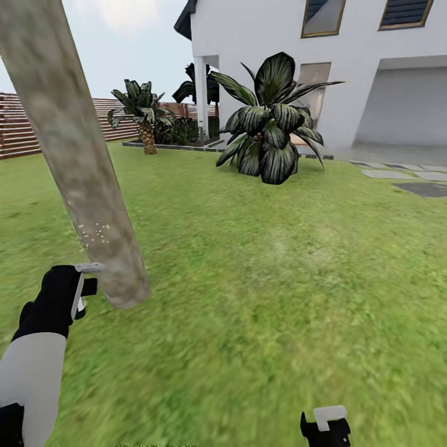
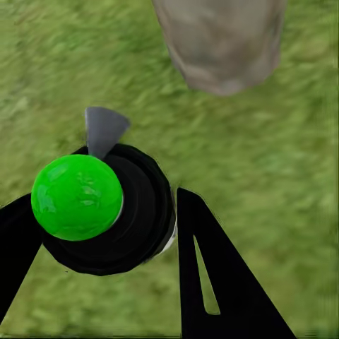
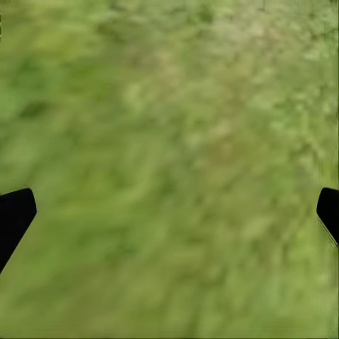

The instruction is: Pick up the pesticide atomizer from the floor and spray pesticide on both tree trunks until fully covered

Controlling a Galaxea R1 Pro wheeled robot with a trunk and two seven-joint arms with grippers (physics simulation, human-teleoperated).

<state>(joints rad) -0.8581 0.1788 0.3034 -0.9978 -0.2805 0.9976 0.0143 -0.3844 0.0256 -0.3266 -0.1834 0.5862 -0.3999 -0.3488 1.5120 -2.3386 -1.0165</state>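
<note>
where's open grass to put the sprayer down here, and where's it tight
Open lawn lies between the tree trunk, the broad-leaved plant and the right gripper. It is tight at the trunk's base, where the left gripper holds the atomizer.

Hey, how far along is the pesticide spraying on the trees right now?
Pickup looks done: the left gripper holds the atomizer, its grey nozzle towards the tree trunk. Spraying has barely begun: a small patch of white specks shows low on the trunk, the rest bare. Left: covering this trunk, then the second tree. The right gripper is open over grass.
</note>
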